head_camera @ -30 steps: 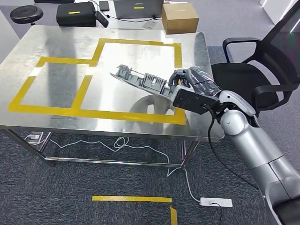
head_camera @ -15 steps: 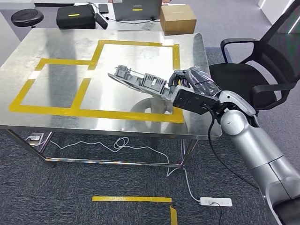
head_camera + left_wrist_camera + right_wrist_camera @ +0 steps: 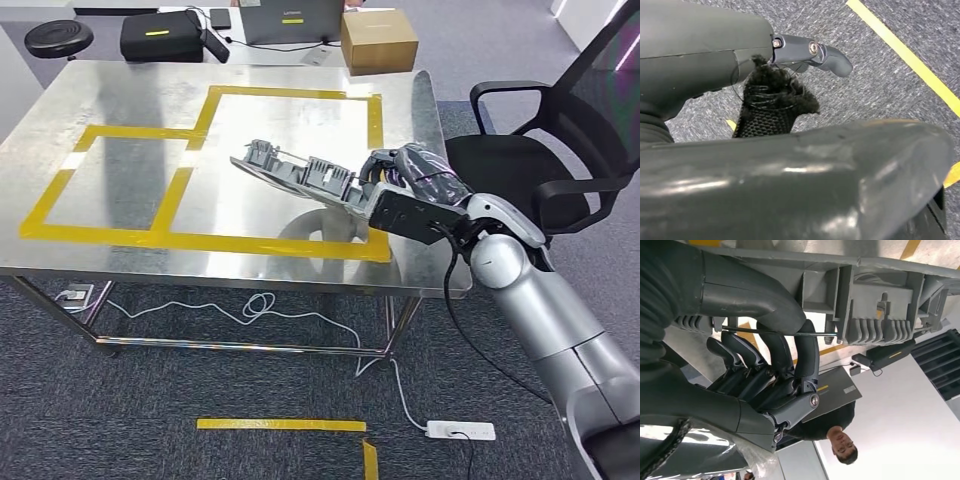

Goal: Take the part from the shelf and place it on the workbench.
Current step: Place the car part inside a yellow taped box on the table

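Nothing moved, right hand [image 3: 411, 195] clamps part [image 3: 298, 175] over workbench [image 3: 136, 100], left hand's [image 3: 810, 50] fingers unclear.

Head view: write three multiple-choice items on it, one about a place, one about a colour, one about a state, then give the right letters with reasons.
1. Where is the grey part?
A. Over the workbench, inside the large taped rectangle
B. On the floor
C. On the chair seat

2. What colour is the tape marking the workbench?
A. Red
B. Yellow
C. Blue

3. What is the state of the part?
A. Lying flat on the workbench, let go
B. Held by the right hand, tilted
C. Stacked on the cardboard box

Answers:
1 A: the part hangs above the steel top within the larger tape outline.
2 B: the strips forming the outlines are yellow.
3 B: the right hand grips one end, and the part slants, its far end free.
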Controlling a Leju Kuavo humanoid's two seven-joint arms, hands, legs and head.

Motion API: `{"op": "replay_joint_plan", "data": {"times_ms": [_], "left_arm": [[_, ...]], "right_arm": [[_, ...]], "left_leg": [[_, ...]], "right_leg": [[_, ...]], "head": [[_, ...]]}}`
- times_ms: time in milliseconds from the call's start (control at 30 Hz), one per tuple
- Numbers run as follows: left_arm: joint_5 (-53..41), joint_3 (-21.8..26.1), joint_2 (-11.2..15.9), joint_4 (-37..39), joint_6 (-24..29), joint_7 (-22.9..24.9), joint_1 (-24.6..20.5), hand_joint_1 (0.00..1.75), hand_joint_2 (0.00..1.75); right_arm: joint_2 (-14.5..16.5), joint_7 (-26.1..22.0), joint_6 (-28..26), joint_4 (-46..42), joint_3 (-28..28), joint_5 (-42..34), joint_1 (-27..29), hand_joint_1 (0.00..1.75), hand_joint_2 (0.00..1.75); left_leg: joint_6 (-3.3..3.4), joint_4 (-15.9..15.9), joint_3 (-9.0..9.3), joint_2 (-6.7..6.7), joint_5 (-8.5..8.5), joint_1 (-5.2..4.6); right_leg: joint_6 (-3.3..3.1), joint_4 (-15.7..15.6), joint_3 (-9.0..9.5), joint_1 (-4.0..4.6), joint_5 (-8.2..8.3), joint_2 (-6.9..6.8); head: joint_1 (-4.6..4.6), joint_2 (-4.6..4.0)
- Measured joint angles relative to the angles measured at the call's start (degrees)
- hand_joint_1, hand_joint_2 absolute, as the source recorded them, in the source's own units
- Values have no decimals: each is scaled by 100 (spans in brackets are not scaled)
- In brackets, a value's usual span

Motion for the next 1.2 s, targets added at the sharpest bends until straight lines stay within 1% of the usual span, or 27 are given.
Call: {"op": "replay_joint_plan", "data": {"times_ms": [633,800,867,900,933,967,1033,1067,1100,1133,1167,1200], "left_arm": [[40,95,-52,-1,-63,-43,-1,0,0],[45,136,-56,-27,-110,-40,-1,0,0],[45,152,-60,-41,-118,-40,-2,0,0],[45,161,-65,-48,-121,-40,-3,0,0],[45,170,-71,-55,-125,-40,-4,0,0],[46,176,-77,-61,-126,-40,-6,0,0],[48,184,-86,-67,-131,-40,-11,0,0],[49,187,-89,-70,-136,-38,-12,0,0],[49,191,-91,-73,-143,-37,-10,0,0],[49,196,-94,-75,-151,-35,-8,0,0],[50,202,-99,-79,-159,-34,-7,0,0],[51,211,-108,-87,-167,-34,-6,0,0]], "right_arm": [[0,-2,48,0,6,-32,-1,175,175],[0,0,52,0,21,-39,-2,175,175],[1,1,53,-3,30,-42,-6,175,175],[1,1,54,-5,32,-43,-11,175,175],[1,2,54,-7,32,-44,-20,175,175],[0,2,54,-9,33,-45,-27,175,175],[0,2,54,-6,38,-47,-28,175,175],[-1,2,54,-3,40,-46,-20,175,175],[-1,3,54,-1,42,-46,-13,175,175],[-2,3,54,1,43,-47,-10,175,175],[-2,4,54,1,43,-48,-11,175,175],[-2,4,54,1,43,-49,-15,175,175]], "left_leg": [[1,3,-1,0,-1,-2],[49,35,-7,0,-26,-42],[100,-16,16,4,-7,-40],[135,-61,41,13,12,-33],[170,-105,64,23,32,-24],[196,-135,82,33,46,-17],[220,-140,87,40,39,-36],[223,-137,90,40,29,-43],[220,-131,96,37,14,-48],[210,-121,107,35,-4,-50],[190,-106,122,31,-29,-49],[164,-89,134,27,-55,-49]], "right_leg": [[1,-2,1,-1,1,0],[56,-29,10,-33,15,-2],[93,-44,6,-49,10,-2],[100,5,-25,-51,-31,-6],[96,171,-114,-48,-126,-8],[81,461,-267,-42,-267,-11],[54,1259,-690,-21,-563,-12],[47,1539,-863,-14,-612,-12],[37,1631,-955,-9,-558,-12],[22,1490,-931,-5,-395,-14],[3,1157,-806,-3,-164,-16],[-16,787,-649,0,15,-21]], "head": [[0,0],[-3,-1],[-3,-1],[2,-1],[12,0],[25,1],[39,1],[40,1],[40,1],[41,1],[43,1],[44,1]]}}
